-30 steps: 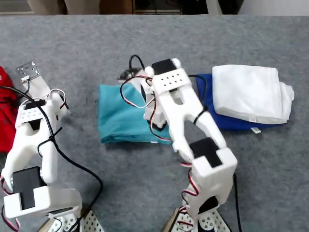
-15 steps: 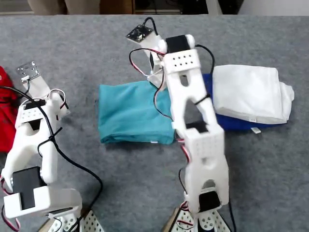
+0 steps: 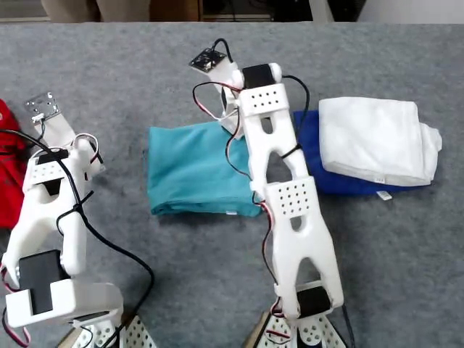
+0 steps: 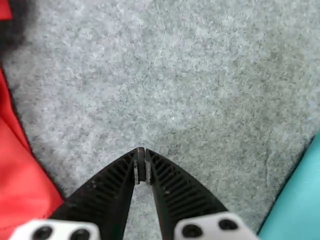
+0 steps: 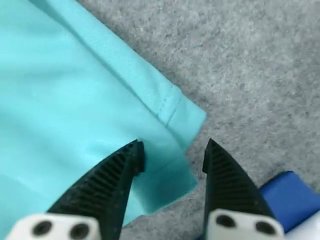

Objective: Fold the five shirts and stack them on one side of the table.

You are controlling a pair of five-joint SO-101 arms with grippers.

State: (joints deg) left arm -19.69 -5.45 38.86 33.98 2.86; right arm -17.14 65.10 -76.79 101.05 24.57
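Observation:
A folded teal shirt (image 3: 196, 170) lies in the middle of the grey table. To its right a folded white shirt (image 3: 373, 138) rests on a folded blue shirt (image 3: 319, 159). A red shirt (image 3: 7, 167) lies at the table's left edge. My right gripper (image 5: 172, 152) is open over the teal shirt's (image 5: 75, 125) far right corner, with a blue shirt (image 5: 287, 197) edge close by. My left gripper (image 4: 141, 165) is shut on nothing above bare carpet, between the red shirt (image 4: 20, 165) and the teal shirt (image 4: 300, 200).
The right arm (image 3: 279, 181) stretches from the table's near edge across the gap between the teal shirt and the blue and white pile. The left arm (image 3: 47, 217) stands near the front left. Bare grey carpet (image 3: 130, 80) runs along the far side.
The right arm has stretched out away from its base, and its gripper has sunk a little and swung to the teal shirt's far right corner. The left arm has kept still.

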